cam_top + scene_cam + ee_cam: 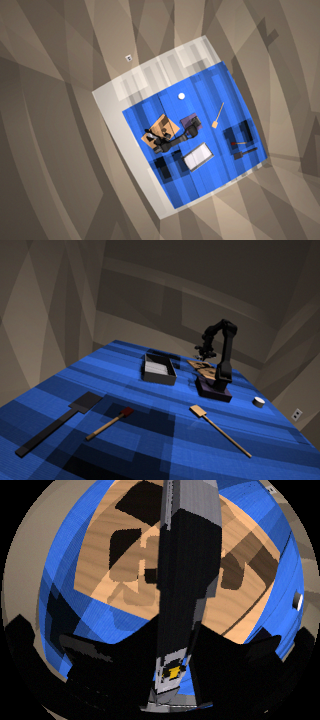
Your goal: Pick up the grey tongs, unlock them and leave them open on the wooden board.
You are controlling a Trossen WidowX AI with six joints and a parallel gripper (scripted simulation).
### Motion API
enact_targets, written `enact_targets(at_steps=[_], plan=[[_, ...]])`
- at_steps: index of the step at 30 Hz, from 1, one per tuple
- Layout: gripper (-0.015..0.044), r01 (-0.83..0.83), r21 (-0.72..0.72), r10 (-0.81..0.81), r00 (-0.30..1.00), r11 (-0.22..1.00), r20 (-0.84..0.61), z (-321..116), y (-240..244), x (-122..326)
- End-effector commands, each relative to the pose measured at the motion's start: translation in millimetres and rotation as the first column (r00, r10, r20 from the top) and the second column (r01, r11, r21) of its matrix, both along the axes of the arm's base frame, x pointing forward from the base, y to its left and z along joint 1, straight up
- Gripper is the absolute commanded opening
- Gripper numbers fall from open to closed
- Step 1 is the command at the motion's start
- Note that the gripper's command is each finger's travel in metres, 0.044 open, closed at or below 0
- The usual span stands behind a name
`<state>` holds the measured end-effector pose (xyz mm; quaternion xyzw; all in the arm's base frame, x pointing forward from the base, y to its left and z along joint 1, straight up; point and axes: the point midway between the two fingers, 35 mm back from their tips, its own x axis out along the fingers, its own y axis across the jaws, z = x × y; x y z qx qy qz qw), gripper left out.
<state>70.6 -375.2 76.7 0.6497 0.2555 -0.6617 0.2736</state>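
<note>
My gripper (204, 358) (172, 619) is shut on the grey tongs (151, 135) (197, 357) (192, 497), holding them in the air above the wooden board (174, 128) (209, 374) (90, 570). In the wrist view the tongs run lengthwise up the middle, partly in dark shadow, with a small yellow part near the bottom. In the exterior view they look roughly level. Whether their arms are together or spread cannot be told, and the fingers and arm hide much of them. The roasting tin (197, 157) (158, 378) stands beside the board with nothing across it.
A white round object (181, 96) (258, 402) stands beyond the arm's base. A pale wooden spatula (214, 124) (198, 410), a red-headed spatula (233, 143) (127, 411) and a dark turner (238, 155) (86, 402) lie on the blue table top, on the far side from the board.
</note>
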Motion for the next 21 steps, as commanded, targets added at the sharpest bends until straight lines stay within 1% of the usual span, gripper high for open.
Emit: enact_targets(at_steps=[1,6,11,16,21], plan=[[-0.0150,0.173,0.000,-0.173,0.985,0.985,0.010,1,-2,-6],[-0.0150,0.362,0.001,-0.362,0.932,0.932,0.015,1,-4,-15],[-0.0150,0.536,0.003,-0.536,0.844,0.844,0.020,1,-6,-23],[-0.0150,0.690,0.005,-0.690,0.723,0.723,0.024,1,-7,-31],[-0.0150,0.818,0.009,-0.818,0.575,0.575,0.028,1,-8,-39]])
